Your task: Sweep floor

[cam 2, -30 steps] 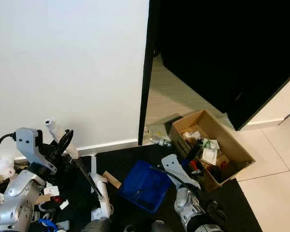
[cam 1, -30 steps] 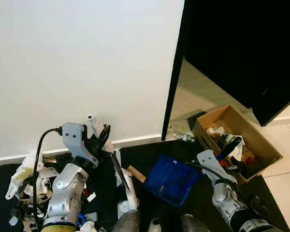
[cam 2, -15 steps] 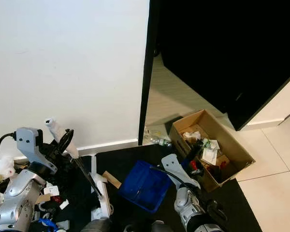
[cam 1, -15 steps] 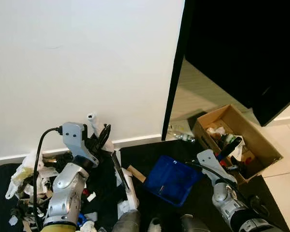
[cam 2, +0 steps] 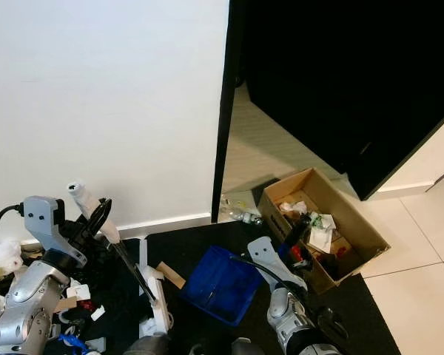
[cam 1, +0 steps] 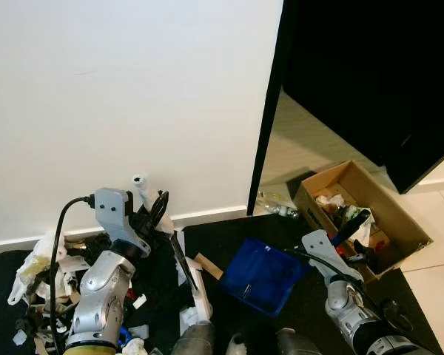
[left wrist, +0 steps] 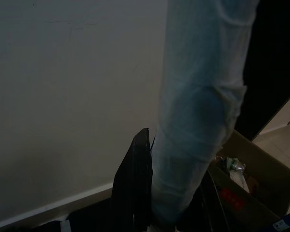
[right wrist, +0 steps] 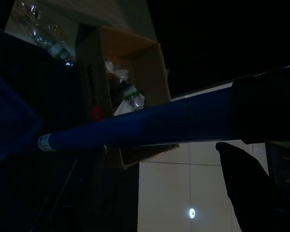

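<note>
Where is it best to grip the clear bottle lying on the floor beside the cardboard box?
Probably around the middle of the clear bottle, from above, fingers across its width: it lies on its side, with the cardboard box and the black door frame close on either side.

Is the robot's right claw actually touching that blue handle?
Touching. In the right wrist view the blue handle runs straight into the right gripper, whose black fingers close around it.

Glossy blue plastic dustpan (cam 1: 263,275), matt brown cardboard box (cam 1: 388,209), seemingly tape-wrapped white broom handle (left wrist: 198,111).
</note>
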Robot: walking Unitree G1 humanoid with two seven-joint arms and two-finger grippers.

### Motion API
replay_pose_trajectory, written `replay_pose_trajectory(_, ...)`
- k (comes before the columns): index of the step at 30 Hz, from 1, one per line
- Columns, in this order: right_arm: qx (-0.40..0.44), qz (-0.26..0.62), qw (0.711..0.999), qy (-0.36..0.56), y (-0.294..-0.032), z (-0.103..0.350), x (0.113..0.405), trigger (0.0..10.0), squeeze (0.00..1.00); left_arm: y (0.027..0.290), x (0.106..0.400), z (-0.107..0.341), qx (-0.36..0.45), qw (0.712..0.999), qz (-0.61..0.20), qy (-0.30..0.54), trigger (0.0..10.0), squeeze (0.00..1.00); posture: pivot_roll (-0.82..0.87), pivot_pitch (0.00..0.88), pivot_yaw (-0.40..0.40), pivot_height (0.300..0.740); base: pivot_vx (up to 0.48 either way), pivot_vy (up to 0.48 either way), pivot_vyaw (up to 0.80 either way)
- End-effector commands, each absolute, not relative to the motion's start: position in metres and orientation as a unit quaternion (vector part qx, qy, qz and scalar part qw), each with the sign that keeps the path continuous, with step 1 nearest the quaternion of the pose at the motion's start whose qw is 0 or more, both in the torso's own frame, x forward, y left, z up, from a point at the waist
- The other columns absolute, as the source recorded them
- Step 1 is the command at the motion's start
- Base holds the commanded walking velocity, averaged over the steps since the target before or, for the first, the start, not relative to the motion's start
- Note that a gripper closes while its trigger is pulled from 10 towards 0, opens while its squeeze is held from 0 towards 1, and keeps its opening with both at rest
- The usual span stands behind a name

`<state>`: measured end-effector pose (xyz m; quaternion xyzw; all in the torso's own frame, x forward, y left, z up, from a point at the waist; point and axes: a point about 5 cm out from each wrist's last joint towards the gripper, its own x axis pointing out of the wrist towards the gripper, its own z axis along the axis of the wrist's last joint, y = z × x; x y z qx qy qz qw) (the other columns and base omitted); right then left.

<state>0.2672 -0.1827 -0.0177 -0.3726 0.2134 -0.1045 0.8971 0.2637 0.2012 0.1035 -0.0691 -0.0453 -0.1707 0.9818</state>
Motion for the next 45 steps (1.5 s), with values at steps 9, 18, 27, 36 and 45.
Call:
replay_pose_trajectory(9,-0.371,-0.104,0.895,0.225,-0.186,-0.022,0.263,10.0,0.00,0.193,0.269,0.107,-0.076,0.979,-0.180,-0.061,10.0,0.01,0.22,0.125,-0.026,0.740,0.000,0.000,0.00)
replay_pose_trajectory(18,-0.371,-0.104,0.896,0.223,-0.182,-0.023,0.261,10.0,0.00,0.193,0.269,0.118,-0.076,0.979,-0.173,-0.073,10.0,0.00,0.20,0.143,-0.012,0.740,0.000,0.000,0.00)
replay_pose_trajectory(27,-0.370,-0.103,0.896,0.222,-0.179,-0.022,0.263,10.0,0.00,0.193,0.276,0.119,-0.066,0.983,-0.163,-0.058,10.0,0.00,0.19,0.145,0.023,0.740,0.000,0.000,0.00)
replay_pose_trajectory(36,-0.371,-0.104,0.896,0.222,-0.181,-0.021,0.264,10.0,0.00,0.196,0.274,0.109,-0.028,0.992,-0.122,-0.004,10.0,0.00,0.19,0.149,0.015,0.740,0.000,0.000,0.00)
replay_pose_trajectory(45,-0.342,-0.101,0.909,0.215,-0.181,-0.020,0.265,10.0,0.00,0.199,0.277,0.105,-0.039,0.996,-0.078,0.014,10.0,0.00,0.20,0.150,0.001,0.740,0.000,0.000,0.00)
